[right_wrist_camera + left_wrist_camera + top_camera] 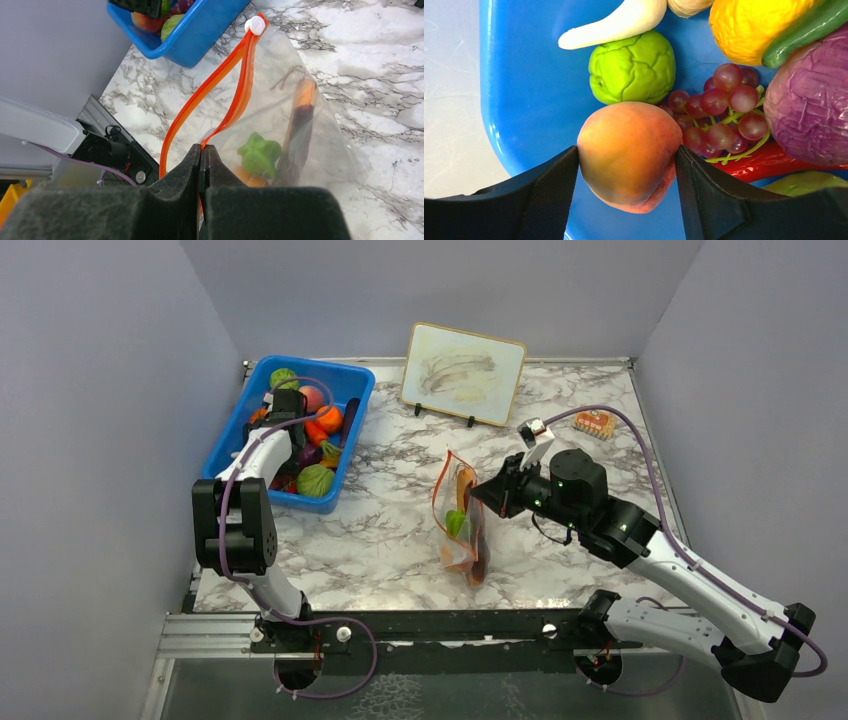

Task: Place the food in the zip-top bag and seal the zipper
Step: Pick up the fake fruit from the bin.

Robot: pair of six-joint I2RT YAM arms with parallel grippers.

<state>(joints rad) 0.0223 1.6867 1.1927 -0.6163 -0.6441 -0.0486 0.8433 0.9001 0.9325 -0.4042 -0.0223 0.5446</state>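
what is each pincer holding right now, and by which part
Right pincer: the zip-top bag, pinched on one lip of its open mouth's orange-red zipper strip. Left pincer: the peach in the blue bin, clamped across its two opposite sides.

**Arm/gripper state, both sides**

L arm: elbow folded high, forearm reaching fwd, wrist pitched down. L gripper: jaws partway apart, both fingers pressed against opposite sides of a peach.

R arm: stretched on a diagonal from its base, inward and fwd, wrist approx level. R gripper: jaws fully together, pinching the zipper strip.
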